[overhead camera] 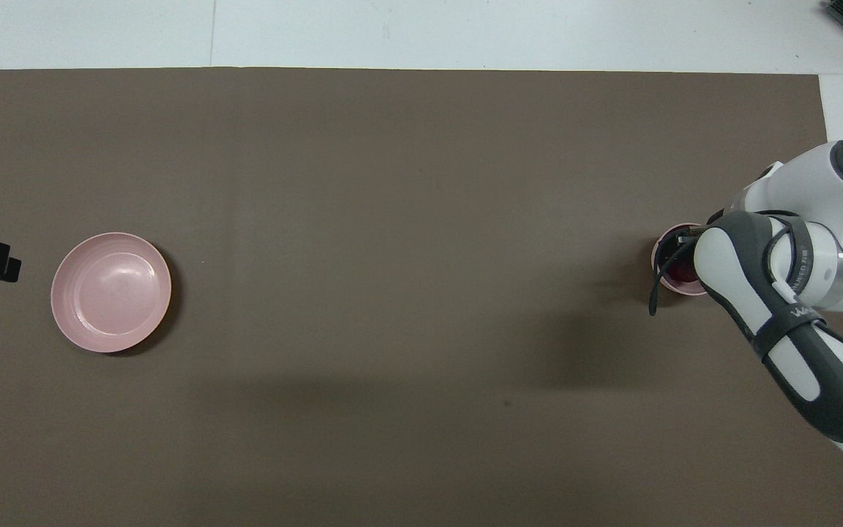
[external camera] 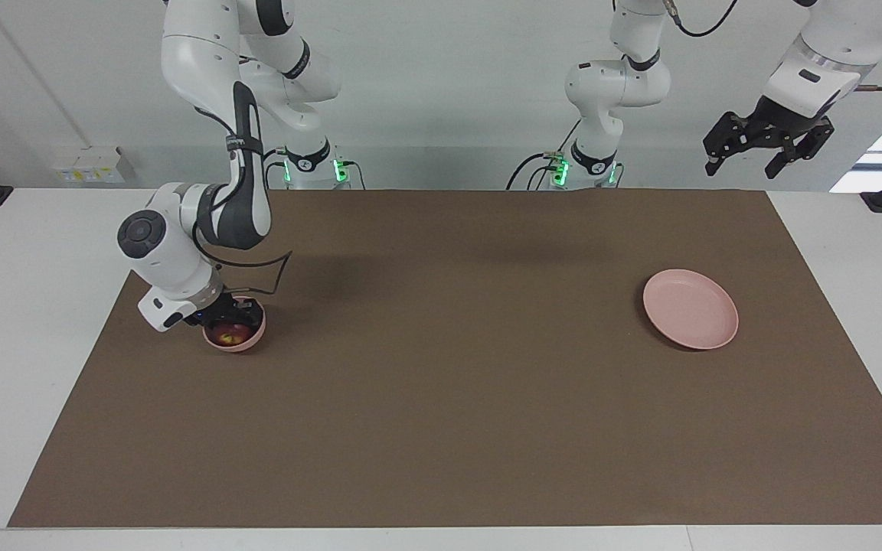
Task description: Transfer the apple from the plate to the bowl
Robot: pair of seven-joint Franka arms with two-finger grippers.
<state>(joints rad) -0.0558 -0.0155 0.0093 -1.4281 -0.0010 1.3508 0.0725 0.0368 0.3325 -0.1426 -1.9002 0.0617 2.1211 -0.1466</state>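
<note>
Brown mat (external camera: pixel 441 398): open across the frame's centre and bottom. Obstacles: plate (external camera: pixel 690 308) at middle right; bowl (external camera: pixel 235 335) at middle left, covered by right gripper (external camera: pixel 228 315).

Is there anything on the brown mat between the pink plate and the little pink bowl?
No. Between the plate and the bowl there is only bare brown mat; both views show it.

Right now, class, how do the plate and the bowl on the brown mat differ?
The plate is wide and shallow; the bowl is narrower and deeper. The plate holds nothing; the bowl holds the apple. The plate sits toward the left arm's end of the mat, with nothing over it; the bowl sits toward the right arm's end, under the right gripper. Both are round and pale pink.
</note>
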